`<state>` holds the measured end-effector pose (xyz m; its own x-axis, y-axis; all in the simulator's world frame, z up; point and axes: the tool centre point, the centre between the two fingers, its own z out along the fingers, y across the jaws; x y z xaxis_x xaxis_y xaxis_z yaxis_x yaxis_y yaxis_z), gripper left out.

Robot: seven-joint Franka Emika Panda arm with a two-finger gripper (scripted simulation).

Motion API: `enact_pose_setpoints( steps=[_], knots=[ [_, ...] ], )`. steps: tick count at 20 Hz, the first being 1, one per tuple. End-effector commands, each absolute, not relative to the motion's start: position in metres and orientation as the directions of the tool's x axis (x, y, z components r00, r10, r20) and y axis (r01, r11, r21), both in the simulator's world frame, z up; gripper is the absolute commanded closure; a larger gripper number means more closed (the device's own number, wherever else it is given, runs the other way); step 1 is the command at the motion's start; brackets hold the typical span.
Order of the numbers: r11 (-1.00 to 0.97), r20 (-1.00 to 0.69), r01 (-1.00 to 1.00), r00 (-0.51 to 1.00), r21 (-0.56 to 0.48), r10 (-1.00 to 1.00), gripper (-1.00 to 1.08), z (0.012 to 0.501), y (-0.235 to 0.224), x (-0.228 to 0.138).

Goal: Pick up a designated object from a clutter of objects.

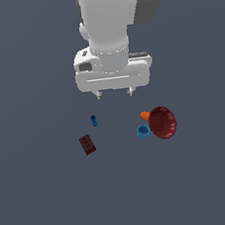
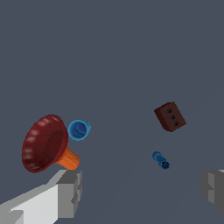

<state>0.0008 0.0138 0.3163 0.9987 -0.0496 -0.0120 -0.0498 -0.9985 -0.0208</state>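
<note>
Item one, your target: a tiny dark-blue bolt-like piece [image 1: 94,120] with a narrow stem and a wider end, lying left of centre in the exterior view, below the hand [image 1: 114,92].

Item two: a dark brown rectangular block [image 1: 87,144] with three holes, near the bolt, lower and slightly left.

Item three, right of centre: a light-blue plastic cup [image 1: 143,131] beside a dark red round bowl-like piece [image 1: 163,122], from whose back an orange stub [image 1: 145,115] projects.

Item four: the grey desk [image 1: 45,202].

Hand: spread wide, holding nothing, hovering above the desk.

Risk: the bolt sits left of the hand's midline in the exterior view, so if you descend as placed, one finger may strike and roll it.
</note>
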Motion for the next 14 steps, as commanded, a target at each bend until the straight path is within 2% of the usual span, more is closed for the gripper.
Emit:
enact_pose_setpoints(
  steps=[1,14],
  knots=[
    [-0.999,-0.012,-0.05,0.999,-0.021,-0.05,-0.92,0.316,0.014,0.001],
    [-0.999,-0.054,-0.003,0.999,-0.038,-0.001,-0.92,0.305,0.036,-0.008]
  ],
)
